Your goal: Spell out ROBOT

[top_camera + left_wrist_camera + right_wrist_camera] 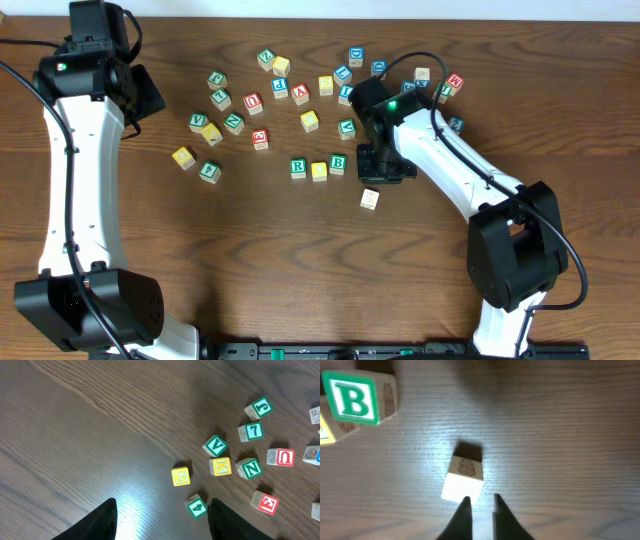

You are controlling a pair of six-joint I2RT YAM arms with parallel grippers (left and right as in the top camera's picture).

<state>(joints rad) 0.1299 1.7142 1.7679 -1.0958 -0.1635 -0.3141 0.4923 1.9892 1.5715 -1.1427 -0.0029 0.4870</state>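
A row stands in mid-table: the green-framed R cube [298, 167], a yellow-faced cube [319, 171] and the green-framed B cube [338, 163]. My right gripper [380, 175] hangs just right of the B, shut, with nothing between its fingertips. In the right wrist view the gripper [481, 497] is above a pale wooden cube [462, 480], which lies loose on the table [370, 199]. The B [354, 401] sits at the upper left there. My left gripper [148, 95] is open and empty at the far left, seen wide apart [161, 501]. I cannot pick out the T cube.
Many other letter cubes lie scattered across the back of the table, among them a yellow one [310, 121] and a red A [300, 93]. Near the left gripper lie a yellow G [181, 476], a green 4 [197, 506] and a yellow K [220, 466].
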